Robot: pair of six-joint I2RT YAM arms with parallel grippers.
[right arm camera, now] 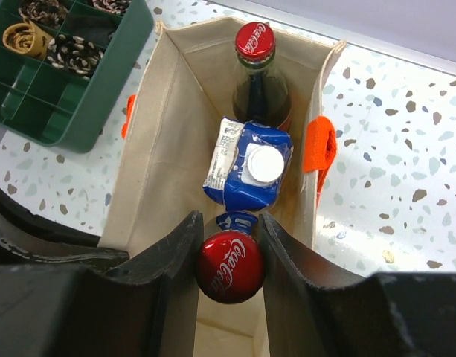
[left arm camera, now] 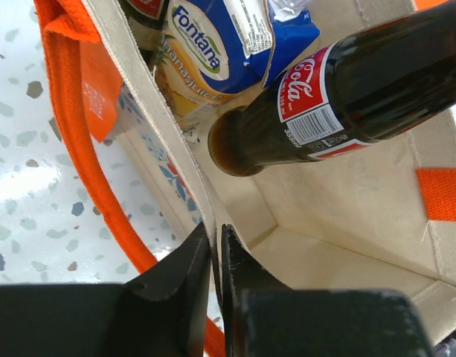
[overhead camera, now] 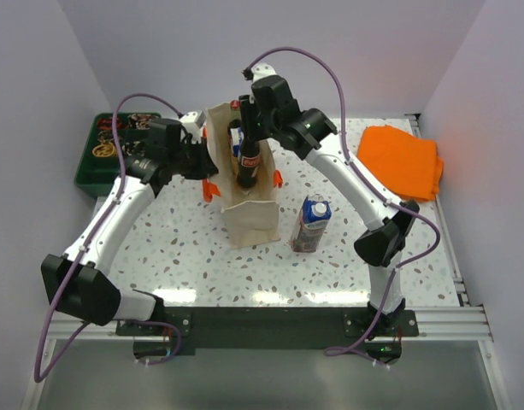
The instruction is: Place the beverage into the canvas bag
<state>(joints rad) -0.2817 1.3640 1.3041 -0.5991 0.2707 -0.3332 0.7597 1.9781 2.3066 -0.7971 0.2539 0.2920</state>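
Observation:
The beige canvas bag (overhead camera: 249,213) with orange handles stands mid-table. My right gripper (right arm camera: 229,245) is shut on the red cap of a dark cola bottle (right arm camera: 230,266) and holds it upright, partly inside the bag's open top (overhead camera: 249,158). Its lower body shows inside the bag in the left wrist view (left arm camera: 339,97). Inside the bag stand a blue juice carton (right arm camera: 248,167) and another cola bottle (right arm camera: 259,74). My left gripper (left arm camera: 216,242) is shut on the bag's rim (left arm camera: 179,141), holding the left wall. A second blue carton (overhead camera: 310,224) stands on the table right of the bag.
A green compartment tray (overhead camera: 108,154) with small items sits at the back left, also in the right wrist view (right arm camera: 71,59). A folded orange cloth (overhead camera: 400,161) lies at the back right. Walls close the table on three sides.

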